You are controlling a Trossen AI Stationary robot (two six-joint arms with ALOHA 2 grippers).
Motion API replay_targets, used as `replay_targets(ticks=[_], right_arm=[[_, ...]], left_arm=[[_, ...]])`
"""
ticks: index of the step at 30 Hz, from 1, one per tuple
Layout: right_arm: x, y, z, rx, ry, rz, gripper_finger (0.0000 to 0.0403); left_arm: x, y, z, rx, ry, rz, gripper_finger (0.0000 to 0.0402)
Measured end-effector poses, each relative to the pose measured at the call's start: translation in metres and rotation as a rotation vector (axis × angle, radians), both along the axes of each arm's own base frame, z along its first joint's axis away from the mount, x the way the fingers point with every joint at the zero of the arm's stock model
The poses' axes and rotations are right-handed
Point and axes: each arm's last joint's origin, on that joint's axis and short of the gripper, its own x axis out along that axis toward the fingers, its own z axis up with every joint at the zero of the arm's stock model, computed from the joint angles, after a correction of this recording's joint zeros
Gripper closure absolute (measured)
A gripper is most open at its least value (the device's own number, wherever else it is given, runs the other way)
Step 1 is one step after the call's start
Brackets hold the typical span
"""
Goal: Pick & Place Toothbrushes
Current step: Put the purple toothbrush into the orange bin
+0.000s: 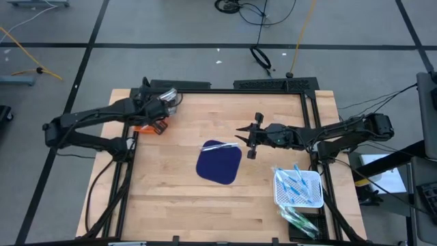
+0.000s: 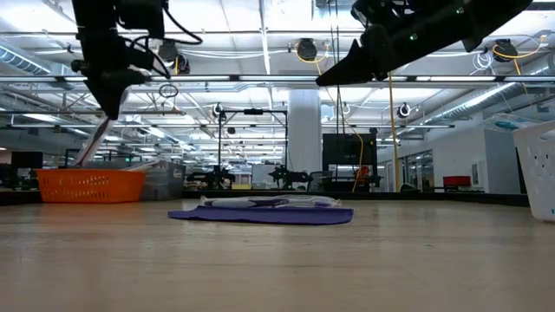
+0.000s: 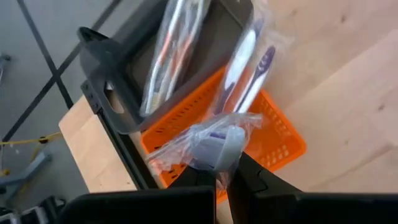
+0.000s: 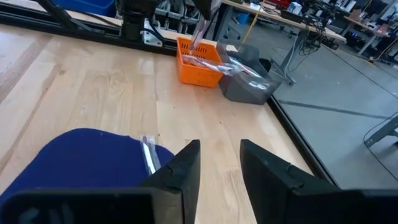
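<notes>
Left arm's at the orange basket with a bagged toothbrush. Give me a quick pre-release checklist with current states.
1. Left gripper shut on the bagged toothbrush: ok.
2. Toothbrush hangs over the orange basket: ok.
3. Grey bin beside the basket already holds another bagged brush; aim is the basket, not the bin: ok.
4. Right gripper open, empty, beside the blue mat, away from the drop: ok.
5. Next bagged toothbrush on mat: ok.
6. Height above the basket: cannot tell.

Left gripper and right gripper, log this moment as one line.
left gripper: shut on clear-bagged toothbrush, above orange plastic basket | right gripper: open, empty, beside dark blue mat | bagged toothbrush on mat
</notes>
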Motion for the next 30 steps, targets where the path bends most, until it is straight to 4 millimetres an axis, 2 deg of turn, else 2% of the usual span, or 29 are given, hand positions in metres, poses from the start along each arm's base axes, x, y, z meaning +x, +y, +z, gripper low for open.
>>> replay_targets(ticks=[11,23,30], right_arm=[[0.0,0.0,0.0,0.001,-0.006,0.0,0.03],[0.0,0.0,0.001,0.006,-0.015,-0.001,0.0303],[0.0,0.0,0.001,0.006,-0.014,-0.001,0.0303]], left_arm=[[0.003,0.018,-0.014,-0.093,0.123,0.005,0.04],[0.0,0.027,-0.017,-0.154,0.132,0.019,0.0399],[0.001,0.029,-0.02,-0.162,0.154,0.013,0.0371]])
